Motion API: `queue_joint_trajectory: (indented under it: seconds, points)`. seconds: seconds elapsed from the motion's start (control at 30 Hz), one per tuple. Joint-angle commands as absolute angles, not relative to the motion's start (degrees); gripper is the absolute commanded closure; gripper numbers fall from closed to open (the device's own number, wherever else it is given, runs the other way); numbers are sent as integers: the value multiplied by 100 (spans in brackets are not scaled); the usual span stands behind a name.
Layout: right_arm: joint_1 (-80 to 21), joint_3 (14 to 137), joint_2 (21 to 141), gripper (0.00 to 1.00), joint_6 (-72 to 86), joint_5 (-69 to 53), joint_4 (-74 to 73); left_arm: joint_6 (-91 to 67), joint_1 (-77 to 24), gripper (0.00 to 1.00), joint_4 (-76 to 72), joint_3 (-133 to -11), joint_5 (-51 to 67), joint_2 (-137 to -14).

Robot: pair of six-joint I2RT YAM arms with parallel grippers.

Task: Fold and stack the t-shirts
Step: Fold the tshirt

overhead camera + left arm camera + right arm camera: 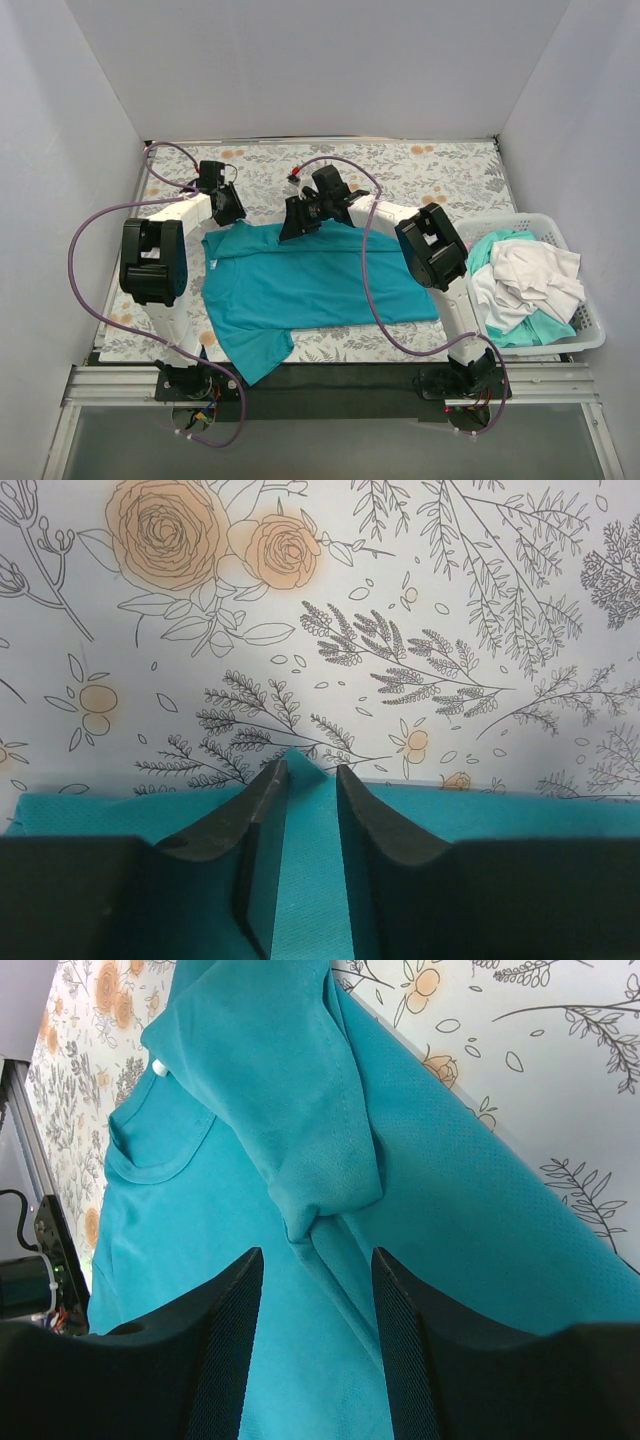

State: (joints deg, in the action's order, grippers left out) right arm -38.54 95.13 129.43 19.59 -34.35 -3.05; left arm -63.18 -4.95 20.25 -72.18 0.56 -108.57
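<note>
**Grip status, teal shirt's far edge**

Left gripper is closing on the far edge of the solid teal-blue cloth t-shirt, probably anchoring a corner for the fold. Right gripper is spread over a bunched sleeve, gripping nothing. The shirt lies on the floral-print table cover. White and pale aqua shirts wait in the white plastic basket.

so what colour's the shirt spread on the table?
Solid teal-blue. The shirt shows best in the right wrist view.

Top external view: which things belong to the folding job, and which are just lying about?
Job: teal t-shirt, spread flat; white and aqua shirts, heaped at right.
Lying about: white plastic basket holding that heap; floral table cover.
</note>
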Motion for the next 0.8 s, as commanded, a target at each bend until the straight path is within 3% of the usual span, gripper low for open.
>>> queue_joint_trajectory:
  seconds: [0.0,0.23,0.77]
  points:
    - [-3867,9659,12823,53,1969,-3551,-53,-6275,-483,75,1907,-7269,-9,-10863]
    - [-3867,9414,12578,53,1837,-3445,-53,-6240,-492,100,1907,-7216,219,-10758]
    - [-3867,8816,11945,53,1591,-3278,-53,-6223,-510,100,2171,-6478,351,-9827]
